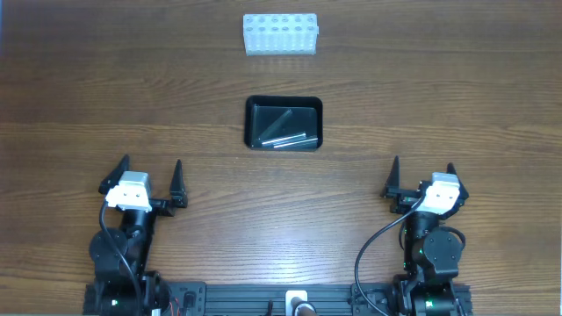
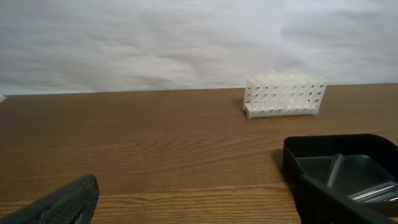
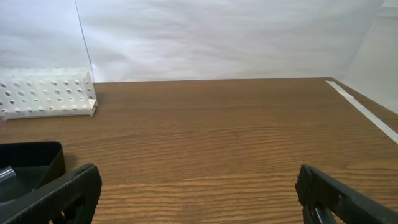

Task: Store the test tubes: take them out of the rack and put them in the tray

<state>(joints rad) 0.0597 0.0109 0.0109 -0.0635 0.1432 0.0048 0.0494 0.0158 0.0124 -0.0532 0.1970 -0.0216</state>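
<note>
Closest in, along the near edge of the bench [image 1: 70,105]: left end effector [image 1: 150,165] toward the left side, spread wide, pinching nothing, over bare bench. Same on the right side for the right end effector [image 1: 423,168]: spread open, empty, well apart from every task item.

Farther out, around the middle of the bench: black tray [image 1: 250,123], roughly midway between the two sides. Holds what look like three test tubes [image 1: 283,138] lying flat on its floor, two near-parallel by its nearer wall and one slanting beyond them. Hard to fix the exact count, given clear glass on a dark, shiny floor.

Farthest, toward the far edge of the bench and in line with the tray: white rack [image 1: 279,33], upright, well apart from the tray. Shows rows of holes from above and, in the wrist views, no tube standing proud of its top. Looks empty, though too small to rule out a clear tube sunk deep in a hole.

Judged from this: looks at or very near the end. Tubes lying in the tray, none visibly in the rack, nothing carried by either end effector. Leaves, at most, a check of the rack for a missed tube. If one turns up, calls for a reach out past the tray, a pinch on the tube's top, a straight lift clear of the hole and a gentle lay-down beside the others.
</note>
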